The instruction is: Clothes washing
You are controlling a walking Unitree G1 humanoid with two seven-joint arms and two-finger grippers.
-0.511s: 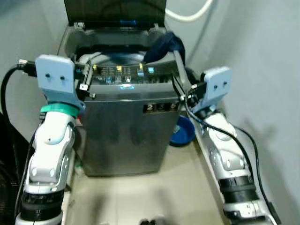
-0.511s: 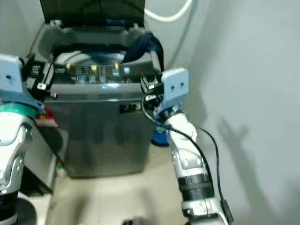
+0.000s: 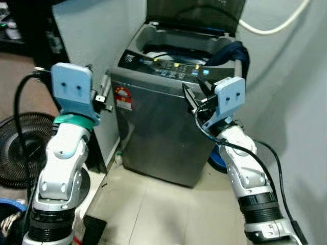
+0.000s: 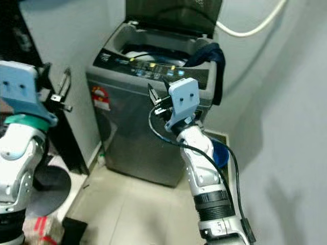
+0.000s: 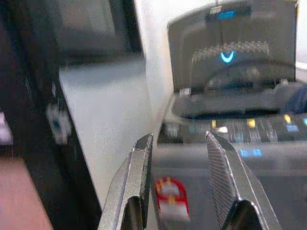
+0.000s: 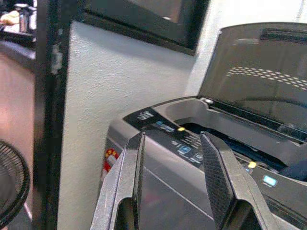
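Note:
A grey top-loading washing machine (image 3: 168,117) stands with its lid (image 3: 196,13) raised and its control panel lit. A dark blue garment (image 3: 233,53) hangs over the tub's right rim. My left gripper (image 3: 102,95) is held up in the air, left of the machine's front corner, open and empty. My right gripper (image 3: 194,95) hovers in front of the machine's right front edge, below the garment, also open and empty. In the left wrist view the open left gripper (image 5: 177,177) faces the machine's front. The right wrist view shows the right gripper (image 6: 172,177) open toward the panel.
A black floor fan (image 3: 15,148) stands at the left. A white wall section (image 3: 97,35) flanks the machine's left side. A blue basin (image 3: 216,159) lies on the floor behind my right arm. A white hose (image 3: 271,26) runs along the right wall. Tiled floor (image 3: 168,209) lies in front.
The whole picture has shifted: the camera turned left, so the machine now sits to the right and at an angle, and the fan has come into view. Both grippers stay open.

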